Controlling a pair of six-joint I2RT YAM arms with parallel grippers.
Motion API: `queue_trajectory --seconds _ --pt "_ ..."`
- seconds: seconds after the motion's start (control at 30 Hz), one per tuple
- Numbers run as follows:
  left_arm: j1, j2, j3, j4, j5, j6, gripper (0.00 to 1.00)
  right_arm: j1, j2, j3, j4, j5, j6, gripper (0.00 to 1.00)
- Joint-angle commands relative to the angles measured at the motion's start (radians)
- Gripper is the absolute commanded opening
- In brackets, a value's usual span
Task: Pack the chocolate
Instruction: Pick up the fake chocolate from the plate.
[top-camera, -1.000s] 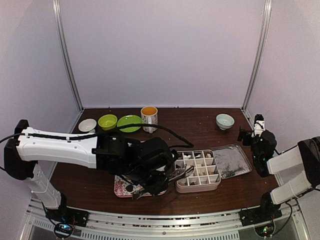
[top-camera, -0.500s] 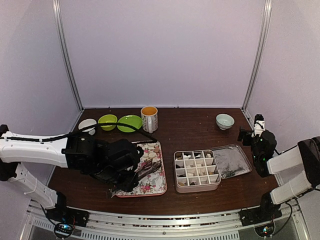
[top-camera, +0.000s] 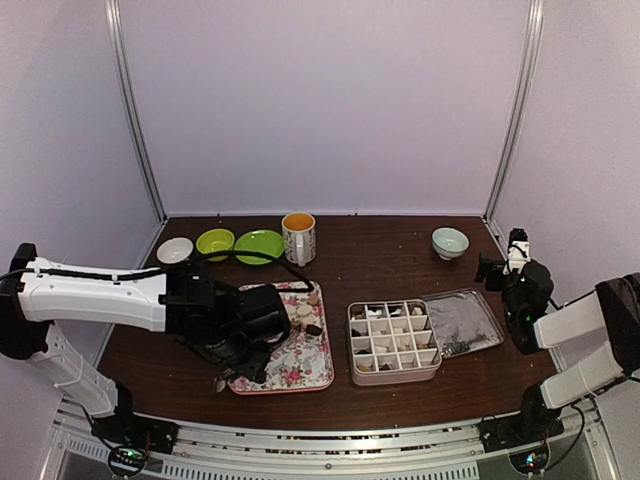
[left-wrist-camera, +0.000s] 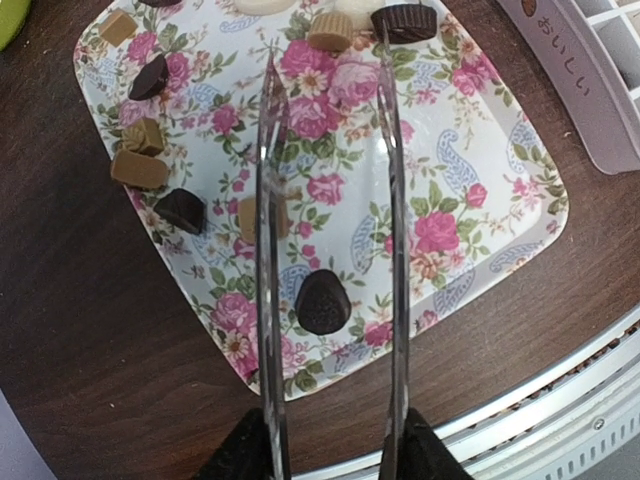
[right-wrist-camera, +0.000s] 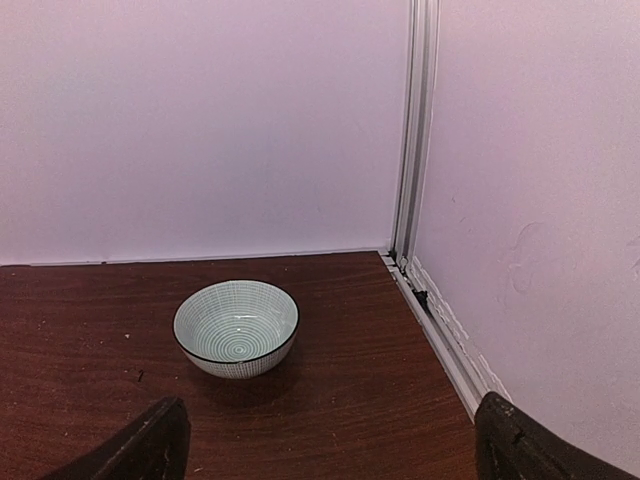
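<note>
Several small chocolates, dark brown (left-wrist-camera: 323, 301), tan (left-wrist-camera: 140, 170) and white, lie on a floral tray (top-camera: 300, 370) (left-wrist-camera: 480, 150). My left gripper (top-camera: 262, 345) (left-wrist-camera: 330, 445) is shut on metal tongs (left-wrist-camera: 268, 250). The tong arms stand apart over the tray, with a dark chocolate between them and nothing gripped. Their tips reach near a tan cup candy (left-wrist-camera: 329, 30). A pink compartment box (top-camera: 395, 340) with several chocolates in it stands right of the tray, its lid (top-camera: 462, 322) beside it. My right gripper (top-camera: 505, 262) (right-wrist-camera: 335, 440) is open and empty at the far right.
At the back stand a white bowl (top-camera: 175, 250), a green bowl (top-camera: 215, 243), a green plate (top-camera: 259, 246) and an orange-filled mug (top-camera: 298, 237). A teal bowl (top-camera: 450, 242) (right-wrist-camera: 236, 327) sits back right by the wall corner. The table's metal front rail (left-wrist-camera: 560, 420) lies just below the tray.
My left arm swung left over the floral tray, carrying the tongs. The tongs now hang open over the tray. The right arm has not moved.
</note>
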Motion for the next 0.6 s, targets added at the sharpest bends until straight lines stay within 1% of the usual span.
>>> queue_trajectory --seconds 0.0,0.3,0.57 --pt "0.020 0.010 0.041 0.014 -0.024 0.041 0.43 -0.006 0.002 0.014 0.000 0.000 0.001 1.00" --pt "0.047 0.062 0.073 0.009 -0.007 0.100 0.44 -0.006 0.002 0.014 0.000 0.000 0.001 1.00" --pt "0.054 0.101 0.088 0.009 -0.015 0.111 0.44 -0.007 0.001 0.013 0.000 0.000 0.001 1.00"
